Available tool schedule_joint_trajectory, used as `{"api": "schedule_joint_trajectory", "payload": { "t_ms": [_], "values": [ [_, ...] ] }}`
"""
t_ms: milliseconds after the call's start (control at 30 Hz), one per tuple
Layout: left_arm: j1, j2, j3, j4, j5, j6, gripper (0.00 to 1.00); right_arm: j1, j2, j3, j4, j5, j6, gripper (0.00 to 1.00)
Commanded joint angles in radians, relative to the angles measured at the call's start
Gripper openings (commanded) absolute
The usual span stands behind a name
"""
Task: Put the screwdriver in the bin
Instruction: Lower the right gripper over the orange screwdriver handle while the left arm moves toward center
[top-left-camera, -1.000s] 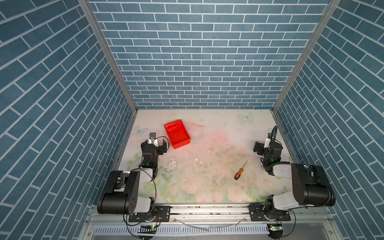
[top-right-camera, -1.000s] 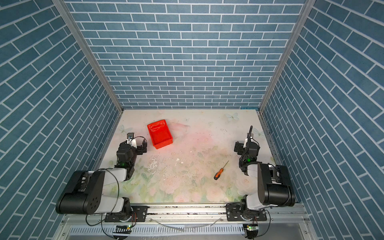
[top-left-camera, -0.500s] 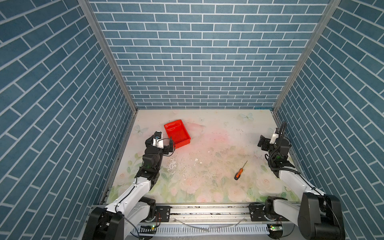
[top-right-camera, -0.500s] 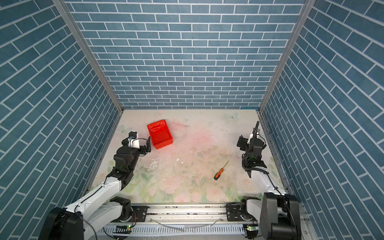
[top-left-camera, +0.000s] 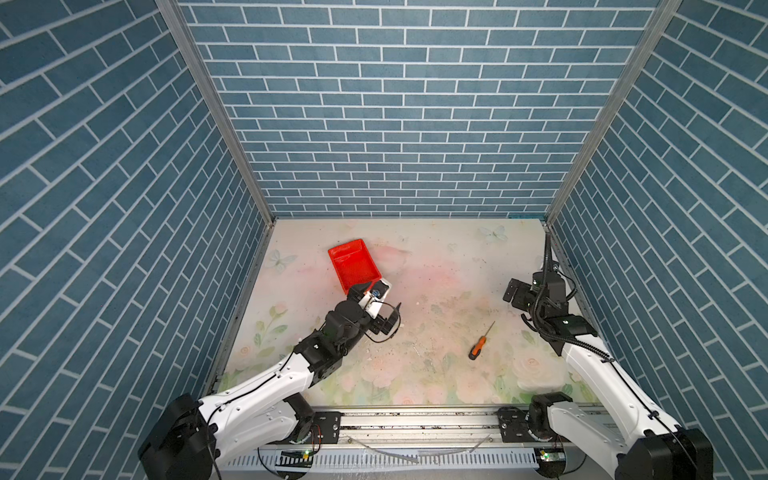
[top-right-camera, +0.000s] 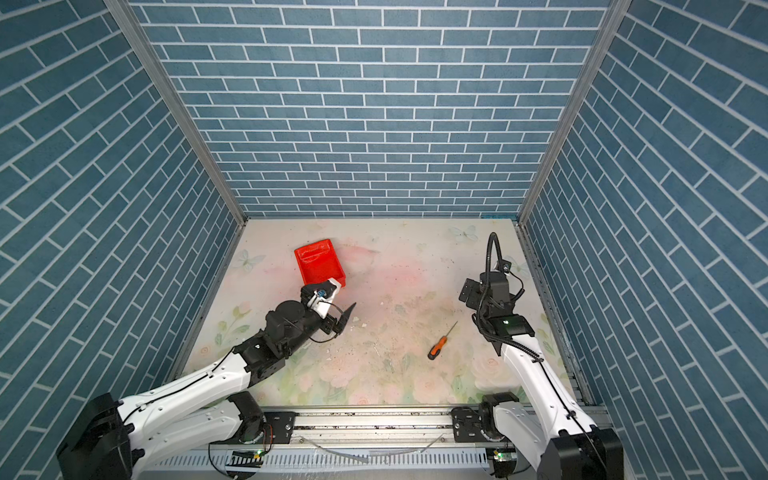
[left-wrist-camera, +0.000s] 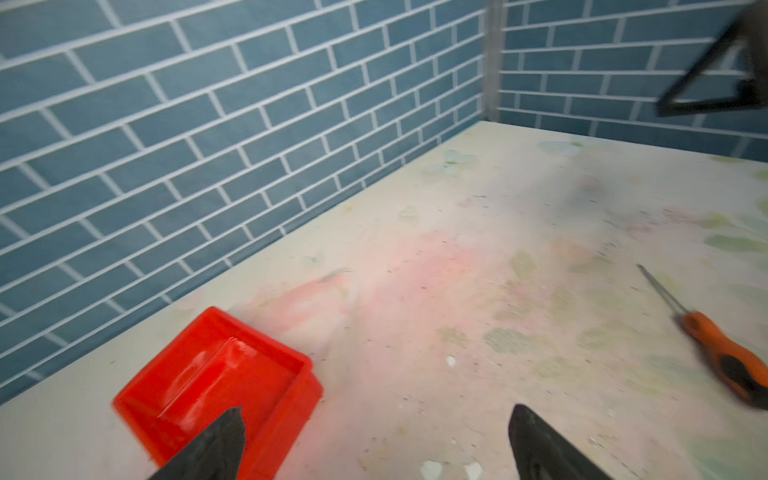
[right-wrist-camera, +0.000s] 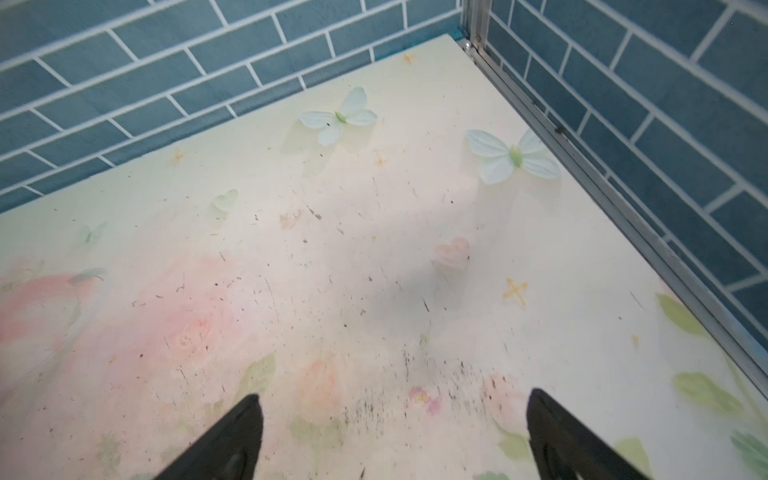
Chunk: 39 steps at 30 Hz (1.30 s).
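The screwdriver (top-left-camera: 481, 344) lies flat on the table (top-left-camera: 432, 253), right of centre. Its long axis is diagonal, tip toward the back-right and butt toward the front. The bin (top-left-camera: 354, 264) sits well apart, back-left. My left gripper (left-wrist-camera: 376, 419) hovers beside it, spread wide and empty. My right gripper (right-wrist-camera: 392, 401) is likewise wide and empty.

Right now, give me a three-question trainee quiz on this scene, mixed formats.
1. True or false: the small orange-handled, silver-shafted screwdriver lies inside the shallow rectangular red plastic bin.
2. Which is nearer the bin? A: left gripper. B: right gripper.
3. Fill in: the jaws of both grippers stand ___.

Key: 1 false, it lies on the table, well apart from the bin. 2 A. 3 open, nothing held.
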Motion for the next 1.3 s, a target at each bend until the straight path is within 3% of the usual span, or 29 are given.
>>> {"api": "schedule_joint_trajectory", "payload": {
  "t_ms": [0,67,167,467,567,900,1267],
  "values": [
    [-0.06,0.037,0.019,-0.007,0.104,0.057,1.0,0.051,0.035,0.042,-0.209,0.081,0.167,0.99],
    [-0.07,0.058,-0.013,0.07,0.208,0.075,1.0,0.085,0.054,0.033,-0.22,0.072,0.223,0.99],
    [-0.086,0.072,-0.039,0.124,0.271,0.053,1.0,0.132,0.089,0.032,-0.254,0.064,0.312,0.99],
    [-0.16,0.079,-0.032,0.025,0.237,0.073,1.0,0.259,0.211,0.014,-0.301,0.002,0.616,0.83],
    [-0.161,0.086,-0.04,0.044,0.229,0.076,1.0,0.271,0.25,0.016,-0.292,-0.007,0.656,0.69],
    [-0.169,0.106,-0.061,0.032,0.208,0.084,1.0,0.271,0.376,0.055,-0.24,-0.082,0.648,0.33],
    [-0.172,0.102,-0.064,0.01,0.182,0.094,1.0,0.271,0.43,0.049,-0.214,-0.12,0.656,0.3]
  ]
}}
